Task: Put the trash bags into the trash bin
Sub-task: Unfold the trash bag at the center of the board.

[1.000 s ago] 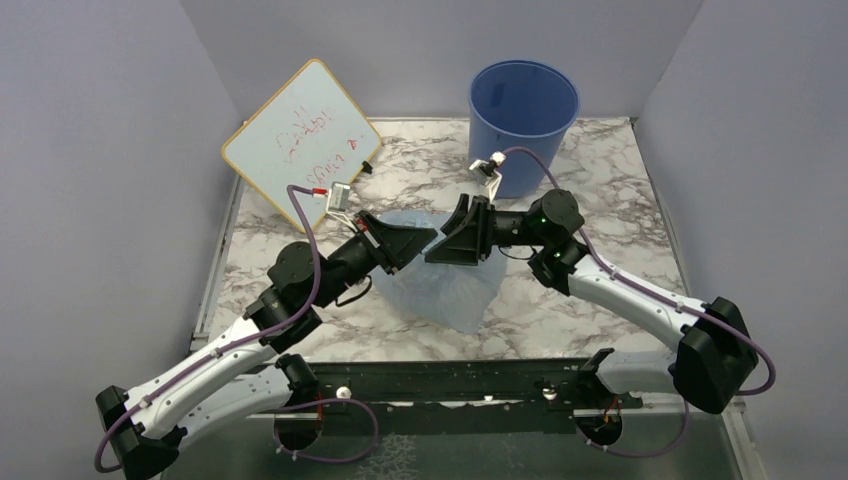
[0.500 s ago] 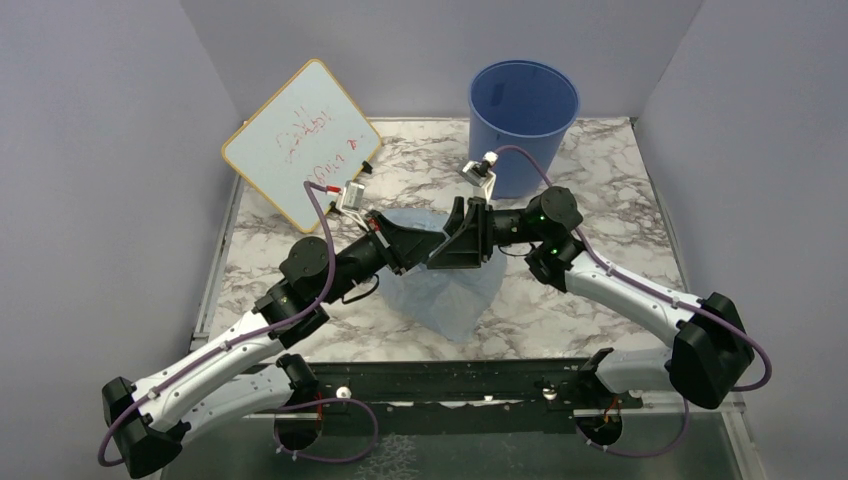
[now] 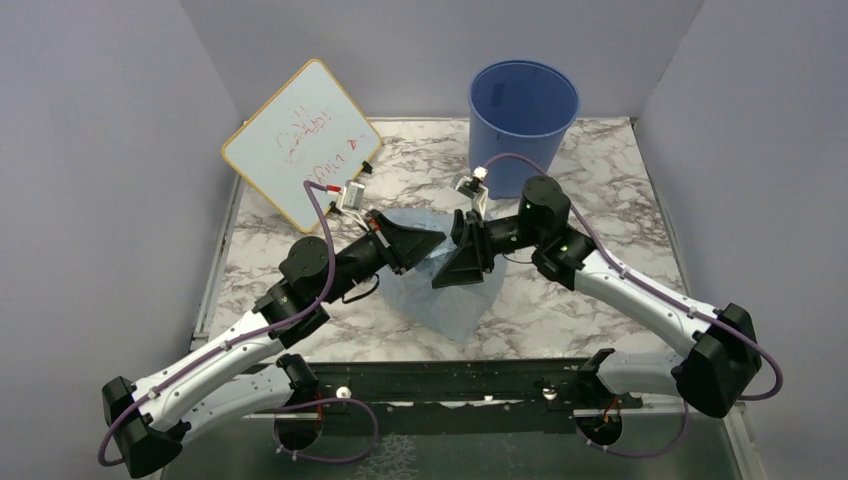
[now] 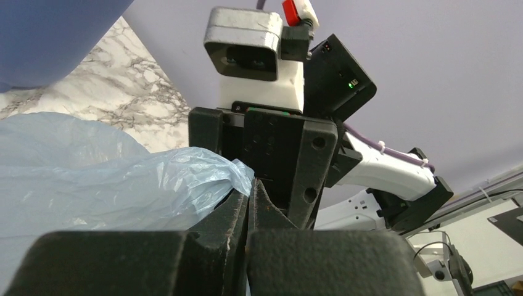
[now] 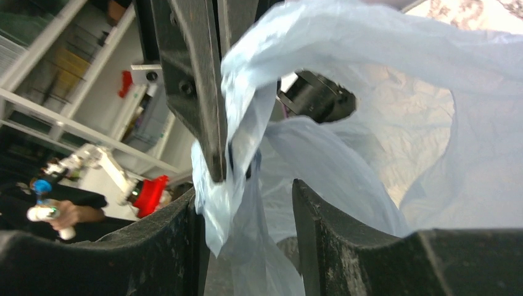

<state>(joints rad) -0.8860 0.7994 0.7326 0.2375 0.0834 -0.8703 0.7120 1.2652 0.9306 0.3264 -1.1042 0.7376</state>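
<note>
A grey-veined marble table (image 3: 620, 180) stands between lavender walls, with a whiteboard (image 3: 300, 140) propped at 10 o'clock. At centre the left gripper (image 3: 430, 241) is pinched tight on a bunched edge of the light-blue trash bag (image 3: 450, 305), which drapes toward 6 o'clock. Just beside it the right gripper (image 3: 452, 275) stands partly open, with loose film hanging unclamped between its jaws. The trash bin (image 3: 522, 150) stands apart at 1 o'clock.

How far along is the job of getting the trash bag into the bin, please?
Done: the left gripper is shut on the trash bag. In hand: the open right gripper straddles the pinched edge. Left: carrying the bag to the blue bin at the back.
</note>
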